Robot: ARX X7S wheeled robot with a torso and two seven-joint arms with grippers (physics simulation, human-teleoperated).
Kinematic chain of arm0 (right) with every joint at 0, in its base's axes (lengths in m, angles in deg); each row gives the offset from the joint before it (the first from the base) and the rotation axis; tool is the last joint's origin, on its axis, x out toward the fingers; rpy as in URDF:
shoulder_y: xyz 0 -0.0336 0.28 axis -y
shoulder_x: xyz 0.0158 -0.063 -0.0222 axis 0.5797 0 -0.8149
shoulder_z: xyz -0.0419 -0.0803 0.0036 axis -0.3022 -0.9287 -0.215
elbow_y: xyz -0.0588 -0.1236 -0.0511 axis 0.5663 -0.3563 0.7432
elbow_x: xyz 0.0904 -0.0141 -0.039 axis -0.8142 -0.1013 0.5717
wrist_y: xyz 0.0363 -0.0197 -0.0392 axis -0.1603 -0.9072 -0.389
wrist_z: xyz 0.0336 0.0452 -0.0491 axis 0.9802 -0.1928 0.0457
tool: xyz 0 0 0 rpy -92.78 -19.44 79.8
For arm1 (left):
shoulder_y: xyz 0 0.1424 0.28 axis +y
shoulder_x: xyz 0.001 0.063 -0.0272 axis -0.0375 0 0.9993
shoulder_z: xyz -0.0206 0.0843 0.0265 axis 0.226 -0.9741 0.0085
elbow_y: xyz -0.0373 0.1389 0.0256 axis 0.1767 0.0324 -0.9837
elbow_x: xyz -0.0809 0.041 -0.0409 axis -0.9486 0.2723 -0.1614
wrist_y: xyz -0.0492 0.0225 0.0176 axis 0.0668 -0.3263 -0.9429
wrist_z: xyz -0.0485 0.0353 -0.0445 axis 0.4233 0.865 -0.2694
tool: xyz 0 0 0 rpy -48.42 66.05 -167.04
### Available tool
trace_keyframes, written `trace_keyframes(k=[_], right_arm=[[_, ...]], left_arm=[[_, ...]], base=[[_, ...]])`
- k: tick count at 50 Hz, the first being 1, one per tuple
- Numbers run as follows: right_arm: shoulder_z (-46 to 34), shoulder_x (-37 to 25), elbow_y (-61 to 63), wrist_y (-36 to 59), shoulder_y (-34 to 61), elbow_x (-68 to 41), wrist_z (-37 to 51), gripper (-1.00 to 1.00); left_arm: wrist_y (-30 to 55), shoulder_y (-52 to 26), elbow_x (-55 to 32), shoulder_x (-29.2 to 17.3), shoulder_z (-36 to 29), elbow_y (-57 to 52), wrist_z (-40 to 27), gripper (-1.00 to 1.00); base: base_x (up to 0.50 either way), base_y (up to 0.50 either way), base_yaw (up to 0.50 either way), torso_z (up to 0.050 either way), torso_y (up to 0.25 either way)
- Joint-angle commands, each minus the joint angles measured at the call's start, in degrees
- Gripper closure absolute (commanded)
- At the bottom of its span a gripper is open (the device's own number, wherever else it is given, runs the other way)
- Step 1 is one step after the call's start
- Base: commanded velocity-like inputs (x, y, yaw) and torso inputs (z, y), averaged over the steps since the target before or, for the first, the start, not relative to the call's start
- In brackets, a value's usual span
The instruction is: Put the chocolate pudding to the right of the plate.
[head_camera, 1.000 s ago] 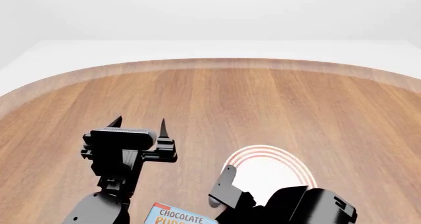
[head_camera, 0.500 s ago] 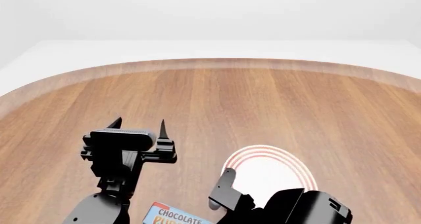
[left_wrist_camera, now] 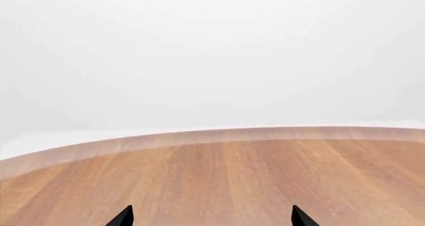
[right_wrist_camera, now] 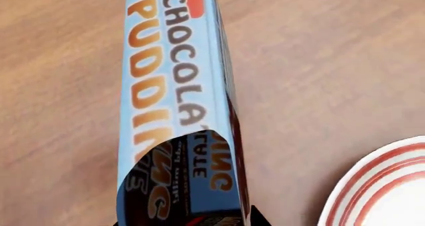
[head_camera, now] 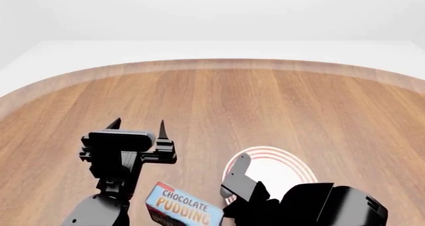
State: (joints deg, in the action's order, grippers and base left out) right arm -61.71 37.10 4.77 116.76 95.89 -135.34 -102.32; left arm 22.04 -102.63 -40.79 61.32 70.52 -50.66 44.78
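Note:
The chocolate pudding [head_camera: 182, 207] is a carton with a blue face and "CHOCOLATE PUDDING" lettering, seen at the bottom of the head view. It fills the right wrist view [right_wrist_camera: 176, 101], with its near end between the jaws. My right gripper [head_camera: 229, 193] is shut on it and holds it just left of the plate [head_camera: 282, 167], a white plate with red-orange rings. The plate's rim also shows in the right wrist view [right_wrist_camera: 381, 186]. My left gripper [head_camera: 138, 124] is open and empty over bare wood, left of the carton; its tips show in the left wrist view [left_wrist_camera: 211, 218].
The round wooden table [head_camera: 212, 96] stretches far ahead, and its curved far edge [left_wrist_camera: 219, 135] meets a white floor. Bare wood lies to the right of the plate [head_camera: 359, 151]. My right arm's black body [head_camera: 332, 208] covers the plate's near side.
The pudding carton has risen and come further into the head view, now showing its full lettering. My right gripper has shifted slightly right with it. The left arm has hardly moved.

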Motion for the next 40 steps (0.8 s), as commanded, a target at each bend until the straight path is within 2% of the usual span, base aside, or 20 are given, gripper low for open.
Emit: trace_keyframes(k=[1, 12, 21, 32, 40], right_arm=[[6.00, -3.96, 4.37, 2.69, -0.48, -3.79, 3.59, 1.00], [18.42, -8.29, 5.51, 6.52, -2.30, -11.11, 12.23, 1.00], [26.58, -11.27, 0.41, 7.87, -0.63, -13.74, 16.81, 1.00], [32.36, -12.08, -8.23, 8.43, 2.23, -13.99, 21.41, 1.00], [32.77, -12.85, -14.30, 8.69, 4.34, -11.95, 22.96, 1.00]], left_arm=[[-0.03, -0.22, -0.27, -0.25, 0.00, -0.03, -0.31, -1.00], [-0.05, -0.25, -0.47, -0.59, -0.06, -0.22, -0.59, -1.00], [-0.14, -0.20, -0.65, -0.66, -0.25, -0.23, -0.81, -1.00], [-0.65, -0.21, -0.78, -0.72, -0.55, 0.43, -0.82, -1.00], [-1.16, -0.12, -0.89, -0.76, -0.71, 0.92, -0.82, -1.00]], base=[[0.00, 0.00, 0.00, 0.000, 0.000], [0.00, 0.00, 0.00, 0.000, 0.000], [0.00, 0.00, 0.00, 0.000, 0.000], [0.00, 0.00, 0.00, 0.000, 0.000], [0.00, 0.00, 0.00, 0.000, 0.000]])
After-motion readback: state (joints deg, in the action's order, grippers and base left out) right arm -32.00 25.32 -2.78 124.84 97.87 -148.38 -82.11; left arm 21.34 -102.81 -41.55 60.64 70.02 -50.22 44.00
